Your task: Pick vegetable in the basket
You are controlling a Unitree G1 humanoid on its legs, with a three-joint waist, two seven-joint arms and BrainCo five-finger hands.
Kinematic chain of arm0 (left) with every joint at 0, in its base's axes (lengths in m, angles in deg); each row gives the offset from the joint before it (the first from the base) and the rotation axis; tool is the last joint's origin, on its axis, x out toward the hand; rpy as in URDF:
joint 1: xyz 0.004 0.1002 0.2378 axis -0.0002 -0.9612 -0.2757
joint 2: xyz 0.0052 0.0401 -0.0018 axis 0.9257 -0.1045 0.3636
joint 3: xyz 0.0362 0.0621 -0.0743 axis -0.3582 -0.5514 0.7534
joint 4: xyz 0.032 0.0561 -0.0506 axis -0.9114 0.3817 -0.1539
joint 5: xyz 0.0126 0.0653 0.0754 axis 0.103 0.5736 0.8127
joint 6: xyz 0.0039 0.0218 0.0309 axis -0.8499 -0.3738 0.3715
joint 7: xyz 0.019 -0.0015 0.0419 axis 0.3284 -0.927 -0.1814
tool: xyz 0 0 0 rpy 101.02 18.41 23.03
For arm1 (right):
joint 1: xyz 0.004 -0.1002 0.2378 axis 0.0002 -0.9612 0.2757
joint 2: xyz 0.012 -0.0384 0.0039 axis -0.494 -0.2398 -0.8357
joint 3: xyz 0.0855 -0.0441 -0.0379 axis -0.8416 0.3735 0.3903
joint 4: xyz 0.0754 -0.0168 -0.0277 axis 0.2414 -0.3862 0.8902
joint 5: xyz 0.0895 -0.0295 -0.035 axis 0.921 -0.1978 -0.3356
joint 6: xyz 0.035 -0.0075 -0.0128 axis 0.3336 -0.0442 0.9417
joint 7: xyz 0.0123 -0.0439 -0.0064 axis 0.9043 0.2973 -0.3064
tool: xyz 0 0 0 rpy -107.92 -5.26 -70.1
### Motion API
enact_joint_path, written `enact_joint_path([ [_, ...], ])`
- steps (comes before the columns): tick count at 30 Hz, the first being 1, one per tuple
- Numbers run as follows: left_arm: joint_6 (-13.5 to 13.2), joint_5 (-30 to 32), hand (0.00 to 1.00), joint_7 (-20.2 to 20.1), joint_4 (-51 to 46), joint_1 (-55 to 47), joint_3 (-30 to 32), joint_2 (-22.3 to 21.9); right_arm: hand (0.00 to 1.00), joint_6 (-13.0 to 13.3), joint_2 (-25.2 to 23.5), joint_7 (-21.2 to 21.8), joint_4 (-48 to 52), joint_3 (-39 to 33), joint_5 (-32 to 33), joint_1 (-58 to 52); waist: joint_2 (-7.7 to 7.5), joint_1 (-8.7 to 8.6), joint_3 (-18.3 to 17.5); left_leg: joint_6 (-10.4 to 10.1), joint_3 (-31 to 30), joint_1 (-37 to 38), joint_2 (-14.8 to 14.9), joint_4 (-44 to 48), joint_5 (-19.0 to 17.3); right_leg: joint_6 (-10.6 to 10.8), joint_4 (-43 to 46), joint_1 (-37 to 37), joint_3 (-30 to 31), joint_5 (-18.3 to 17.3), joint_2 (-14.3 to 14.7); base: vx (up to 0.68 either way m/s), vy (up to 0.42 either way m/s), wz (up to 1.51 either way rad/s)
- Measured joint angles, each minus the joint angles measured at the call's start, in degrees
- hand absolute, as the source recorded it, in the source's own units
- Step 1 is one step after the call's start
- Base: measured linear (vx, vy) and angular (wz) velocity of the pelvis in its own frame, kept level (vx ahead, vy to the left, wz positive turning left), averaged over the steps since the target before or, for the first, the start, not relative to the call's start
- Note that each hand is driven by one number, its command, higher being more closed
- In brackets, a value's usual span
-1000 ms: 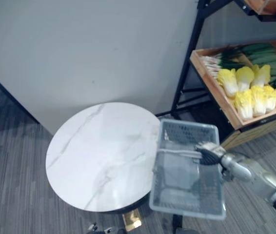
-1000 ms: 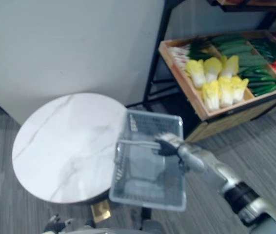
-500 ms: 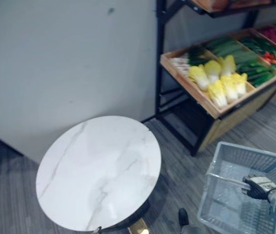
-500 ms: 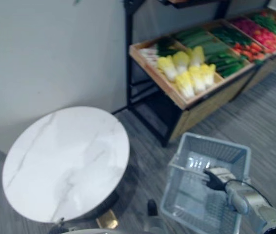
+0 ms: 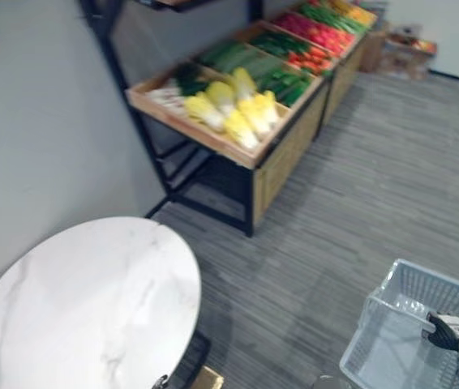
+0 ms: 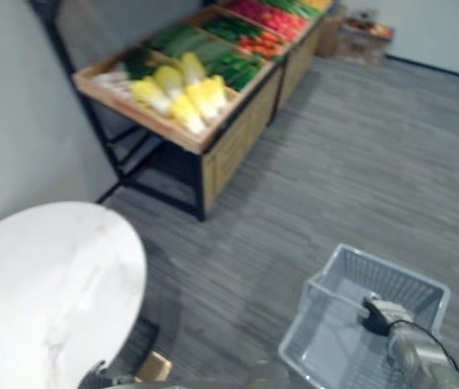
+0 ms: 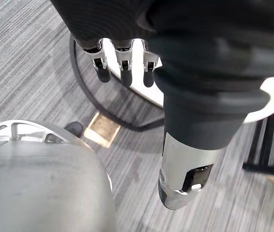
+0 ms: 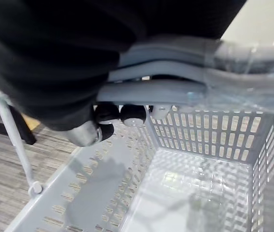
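An empty grey plastic basket (image 5: 392, 344) hangs over the floor at the lower right. My right hand (image 5: 454, 331) is shut on its handle (image 8: 175, 89), and the dark fingertips (image 8: 122, 114) are curled under the bar in the right wrist view. The vegetables lie in a wooden shelf crate further back: pale yellow cabbages (image 5: 233, 109), long green ones (image 5: 274, 73) and red ones (image 5: 319, 36). My left hand (image 7: 122, 60) hangs with relaxed fingers above the floor, near the table's base, holding nothing.
A round white marble table (image 5: 75, 308) stands at the lower left. The black-framed wooden shelf rack (image 5: 282, 150) runs along the wall to the back. Grey striped floor (image 5: 375, 178) lies between rack and basket. Boxes (image 5: 404, 50) sit at the far end.
The camera has swung to the right, so table and shelf slide left in the picture. The basket has left the table's edge and now hangs over the floor, still held by my right hand.
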Motion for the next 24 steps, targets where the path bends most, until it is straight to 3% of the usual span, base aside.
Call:
enact_joint_path([
  [3,-0.2,0.0,0.00,0.0,-0.7,0.2,-0.1,-2.6,1.00,-1.5,-0.5,0.0,0.1,-1.7,0.1,-2.0,1.75,-1.43,0.5,0.2,-0.9,2.9,2.3,-1.4,7.3,-1.7,-0.6,3.3,0.0,-1.0,3.3,-0.05,-0.330,-0.15],
  [6,-0.3,-0.1,0.00,0.0,-1.6,0.2,0.1,-2.8,1.00,-1.8,-0.8,-0.8,0.2,-3.5,0.2,-2.2,1.77,-1.31,0.5,1.5,-3.1,2.3,5.5,4.1,9.5,-2.8,-0.9,3.3,1.5,-2.2,5.0,-0.06,-0.175,-0.35],
  [7,-0.3,-0.1,0.00,0.2,-1.8,0.1,0.3,-2.7,1.00,-1.8,-0.8,-1.6,0.5,-3.8,0.3,-2.2,1.58,-1.29,0.6,3.8,-8.8,0.4,6.6,9.2,11.2,-3.2,-1.7,3.7,3.4,-2.3,5.4,-0.08,-0.157,-0.53],
  [8,-0.3,-0.3,0.00,0.4,-2.2,0.1,0.3,-2.8,1.00,-1.8,-0.8,-2.0,0.6,-3.8,0.4,-2.0,1.27,-1.14,0.8,4.0,-12.8,-0.8,6.0,10.7,10.9,-3.3,-1.8,3.8,4.7,-2.2,5.2,-0.07,-0.088,-0.67],
  [9,-0.5,-0.4,0.00,0.8,-2.6,-0.1,0.3,-2.9,1.00,-2.1,-0.8,-2.4,0.6,-3.8,0.4,-1.1,1.07,-0.63,0.9,2.2,-19.9,-1.6,2.9,11.5,7.6,-3.5,-2.3,3.6,7.3,-2.0,4.6,-0.04,0.001,-1.17],
  [10,-1.2,-0.6,0.00,1.5,-2.8,-0.2,0.3,-3.1,1.00,-2.5,-1.0,-2.5,0.4,-3.3,0.4,1.3,1.07,1.01,1.0,2.1,-29.6,-1.9,-4.1,10.6,1.0,-4.0,-3.9,2.9,11.8,-1.6,4.4,-0.03,0.021,-1.36],
  [12,-1.6,-0.7,0.00,2.1,-2.7,-0.5,0.3,-3.1,1.00,-2.7,-1.5,-2.7,0.4,-2.1,0.8,4.0,1.49,2.47,1.2,2.9,-35.7,-2.2,-10.0,7.3,-4.0,-4.6,-5.9,2.4,16.0,-1.2,5.4,-0.01,0.061,-1.33],
  [13,-1.6,-0.7,0.00,2.1,-2.7,-0.6,0.2,-3.1,1.00,-2.7,-1.6,-2.8,0.6,-2.0,1.0,4.5,1.80,2.69,1.4,3.1,-36.5,-2.2,-11.2,5.7,-4.3,-5.0,-6.3,2.4,16.5,-1.0,5.8,-0.03,0.098,-1.08],
  [14,-1.6,-0.7,0.00,2.0,-2.7,-0.8,0.0,-3.6,1.00,-2.7,-1.4,-2.8,1.5,-2.1,2.0,4.7,2.92,3.18,2.0,3.3,-36.8,-2.1,-12.4,1.7,-4.2,-5.0,-6.4,2.3,16.5,-0.8,7.0,-0.05,0.130,-0.78],
  [15,-1.5,-0.9,0.00,2.0,-2.9,-1.1,0.1,-4.4,1.00,-2.5,-0.6,-2.8,3.2,-2.3,2.9,4.8,4.80,3.26,2.8,4.1,-36.7,-2.6,-12.2,-2.0,-7.2,-4.2,-6.4,1.9,15.9,0.9,9.0,-0.06,0.140,-0.72],
  [16,-1.5,-1.3,0.00,1.8,-2.7,-1.1,0.6,-4.1,1.00,-2.5,-1.5,-2.8,3.3,-2.5,3.0,5.0,4.00,3.60,3.0,3.7,-36.0,-2.4,-12.5,-1.9,-7.9,-3.7,-6.3,1.6,16.1,2.1,8.7,0.00,0.118,-0.32],
  [17,-1.5,-1.9,0.00,2.0,-2.8,-1.3,0.7,-4.1,1.00,-2.1,-1.1,-2.8,4.6,-2.5,3.0,4.8,4.84,3.23,3.2,3.8,-36.3,-3.3,-13.0,-2.3,-8.3,-3.8,-3.4,0.1,15.0,1.9,7.9,0.11,0.113,-0.14],
  [18,-1.5,-2.2,0.00,2.1,-2.8,-1.2,1.4,-4.1,1.00,-2.1,-0.4,-2.9,5.5,-2.6,3.0,5.5,3.69,3.38,4.0,3.3,-36.5,-3.2,-14.5,-2.6,-8.6,-4.1,1.4,-1.7,14.0,0.0,6.4,0.15,0.107,0.01],
  [20,-1.4,-2.3,0.00,2.2,-2.8,-1.3,2.5,-4.7,1.00,-2.4,0.7,-2.9,5.5,-2.5,3.0,6.0,5.14,3.37,5.2,2.4,-36.3,-2.8,-14.5,-1.0,-7.9,-5.1,2.5,-2.0,13.0,-1.0,6.5,0.18,0.092,0.04],
  [22,-1.6,-2.5,0.00,2.2,-3.8,-2.0,5.0,-5.1,1.00,-3.1,-0.4,-2.9,5.7,-1.8,3.0,6.4,3.60,3.84,7.0,2.3,-37.3,-12.4,-14.0,19.9,-7.9,-5.4,0.8,0.1,13.0,-2.4,4.4,0.15,0.052,0.13],
  [23,-1.8,-2.5,0.00,2.4,-5.0,-2.1,5.8,-5.5,1.00,-3.5,-0.9,-2.9,5.8,-1.5,3.0,6.7,3.70,4.91,7.2,2.6,-38.9,-15.9,-14.5,23.1,-9.9,-5.2,-0.7,1.6,13.7,-2.3,4.0,0.14,0.019,-0.14],
  [24,-1.6,-2.4,0.00,2.4,-5.1,-3.7,5.9,-6.5,1.00,-3.6,-1.7,-2.9,6.8,-1.2,3.0,7.1,4.40,5.40,7.0,3.5,-39.6,-16.8,-15.1,15.7,-10.1,-4.8,-3.2,4.1,14.1,-2.1,3.8,0.22,0.049,-0.40],
])
